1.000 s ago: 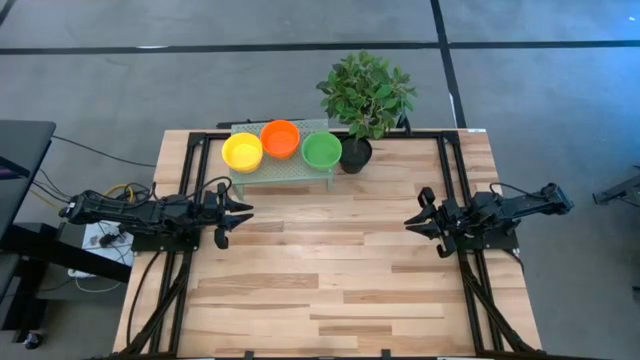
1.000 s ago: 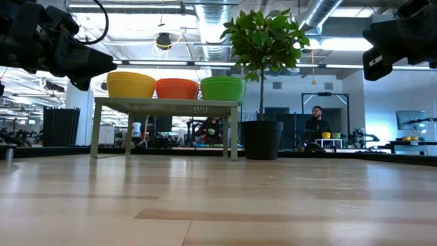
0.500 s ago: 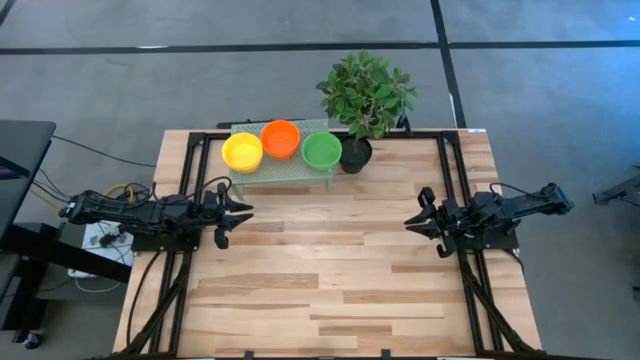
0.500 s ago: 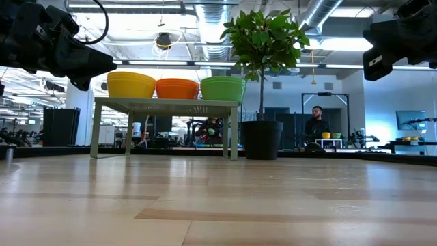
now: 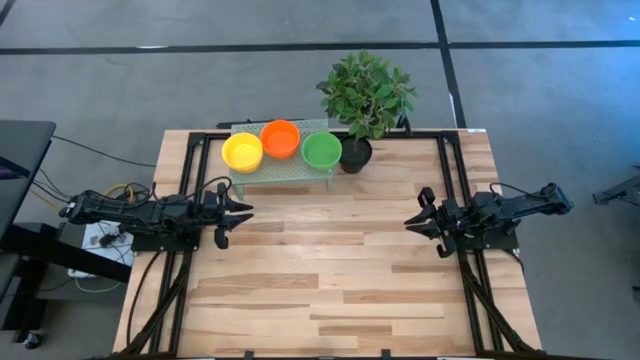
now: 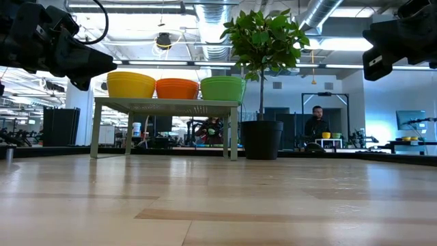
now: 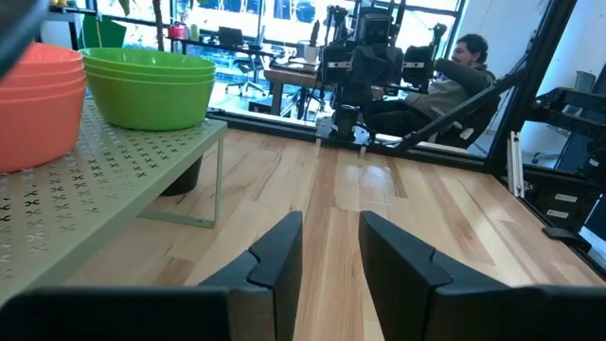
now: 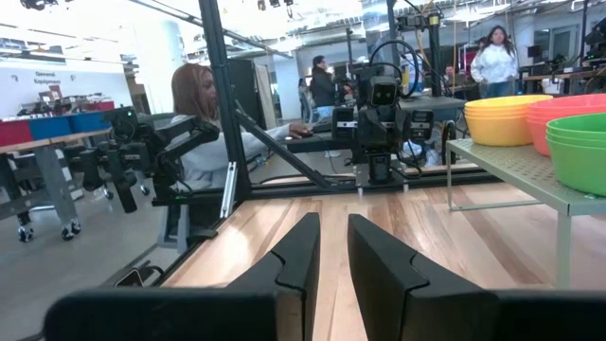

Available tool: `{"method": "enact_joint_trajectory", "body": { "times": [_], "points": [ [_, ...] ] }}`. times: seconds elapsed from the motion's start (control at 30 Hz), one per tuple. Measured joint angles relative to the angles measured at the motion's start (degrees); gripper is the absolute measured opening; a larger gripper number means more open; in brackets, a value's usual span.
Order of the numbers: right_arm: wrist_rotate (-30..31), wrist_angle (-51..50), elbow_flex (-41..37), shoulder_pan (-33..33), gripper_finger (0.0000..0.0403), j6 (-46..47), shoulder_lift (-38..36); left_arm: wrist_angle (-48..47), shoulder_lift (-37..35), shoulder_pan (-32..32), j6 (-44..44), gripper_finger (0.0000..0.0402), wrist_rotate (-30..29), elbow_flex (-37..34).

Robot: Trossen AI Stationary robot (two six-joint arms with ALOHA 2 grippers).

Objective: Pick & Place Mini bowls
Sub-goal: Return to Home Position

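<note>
Three stacks of mini bowls stand side by side on a small pale green perforated stand [image 5: 283, 170] at the table's far side: yellow [image 5: 242, 152], red-orange [image 5: 280, 138] and green [image 5: 322, 150]. The low view shows them as yellow [image 6: 131, 85], red-orange [image 6: 177, 88] and green [image 6: 222, 89] on the stand top. My left gripper [image 5: 240, 212] hovers open at the table's left edge, near the stand, above the wood. My right gripper [image 5: 414, 222] hovers open at the right edge. Both point toward the table's middle.
A potted plant in a black pot [image 5: 355, 154] stands right of the stand at the far edge. The wooden tabletop [image 5: 330, 270] lies bare between the arms. People sit and stand in the room beyond the table [image 8: 194, 123].
</note>
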Motion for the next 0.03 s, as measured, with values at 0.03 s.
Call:
{"method": "enact_joint_trajectory", "body": {
  "times": [0.03],
  "points": [
    [0.0,0.0,0.0,0.0,0.0054,0.0,0.0,0.0,0.0,0.0,0.0,0.0108,0.0,0.0]
  ]
}}
